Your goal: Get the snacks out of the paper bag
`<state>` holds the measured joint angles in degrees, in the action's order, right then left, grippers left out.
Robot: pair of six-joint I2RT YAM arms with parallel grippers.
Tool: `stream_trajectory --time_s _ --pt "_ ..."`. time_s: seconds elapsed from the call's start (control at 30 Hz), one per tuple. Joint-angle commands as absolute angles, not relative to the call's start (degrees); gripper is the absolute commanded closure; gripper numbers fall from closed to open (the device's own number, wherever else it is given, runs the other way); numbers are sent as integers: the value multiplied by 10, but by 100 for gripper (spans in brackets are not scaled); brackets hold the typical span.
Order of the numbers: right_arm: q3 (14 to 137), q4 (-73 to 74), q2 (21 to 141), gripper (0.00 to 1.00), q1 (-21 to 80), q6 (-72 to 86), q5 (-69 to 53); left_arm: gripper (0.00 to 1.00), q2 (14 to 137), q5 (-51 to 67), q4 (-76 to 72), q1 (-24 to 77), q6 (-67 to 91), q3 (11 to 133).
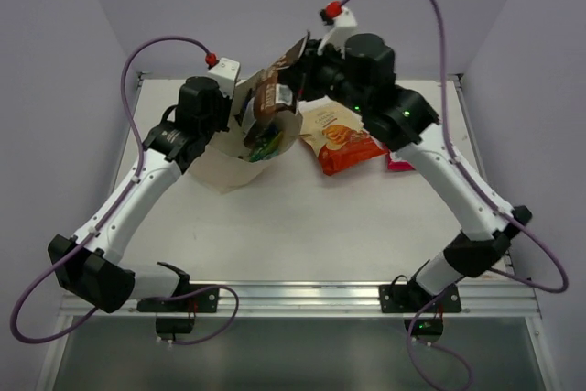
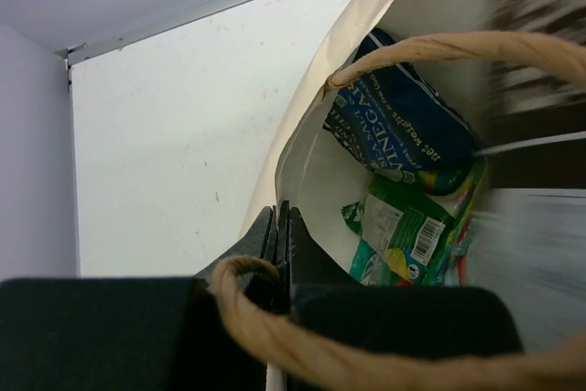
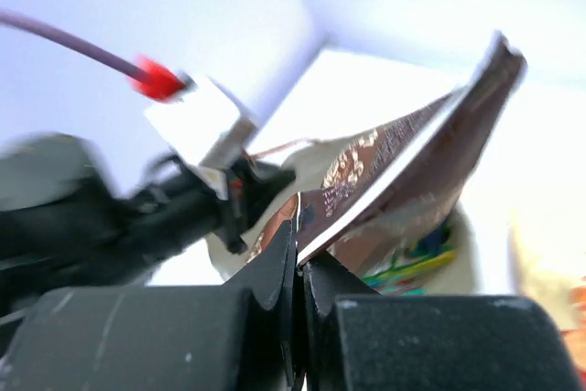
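The tan paper bag [image 1: 224, 164] stands tilted at the back left, mouth toward the middle. My left gripper [image 1: 219, 108] is shut on its rim [image 2: 282, 226], with a cord handle [image 2: 439, 48] looped over the fingers. Inside, the left wrist view shows the dark blue packet [image 2: 403, 121], the green packet [image 2: 407, 226] and a bit of teal [image 2: 366, 263]. My right gripper [image 1: 293, 80] is shut on the long dark brown packet [image 1: 268, 96] [image 3: 412, 157] and holds it above the bag's mouth. The orange-and-cream chips packet [image 1: 343, 139] lies on the table to the right of the bag.
The pink-and-white packet [image 1: 400, 164] lies at the right, partly under my right arm. The two wrists are close together over the bag. The table's raised metal rim [image 1: 293, 295] runs along the near edge, and walls close in the back and sides.
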<state>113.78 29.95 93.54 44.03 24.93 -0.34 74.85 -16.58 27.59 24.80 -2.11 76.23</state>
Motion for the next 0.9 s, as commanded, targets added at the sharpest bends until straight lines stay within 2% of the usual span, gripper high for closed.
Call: stream_trajectory --time_s 0.0,0.13,0.33,0.47,0.53,0.6,0.73,0.87 --pt "1126 276 818 100 412 198 76 100 768 -216 280 235 -12 774" --pt "1024 277 718 100 363 179 162 100 777 -224 280 233 -10 783" --pt "863 301 610 100 313 178 186 100 787 -247 280 228 -11 796" --pt "775 314 607 100 314 217 105 100 792 -253 280 222 -14 811" --pt "733 281 613 100 315 255 18 100 794 -258 279 221 -23 823" --pt "686 216 627 100 330 280 -56 100 795 -269 277 216 -30 829" --pt "667 123 678 100 387 339 -138 100 800 -283 271 195 -45 853" --pt "573 -33 680 100 397 409 -192 100 807 -285 260 182 -62 878"
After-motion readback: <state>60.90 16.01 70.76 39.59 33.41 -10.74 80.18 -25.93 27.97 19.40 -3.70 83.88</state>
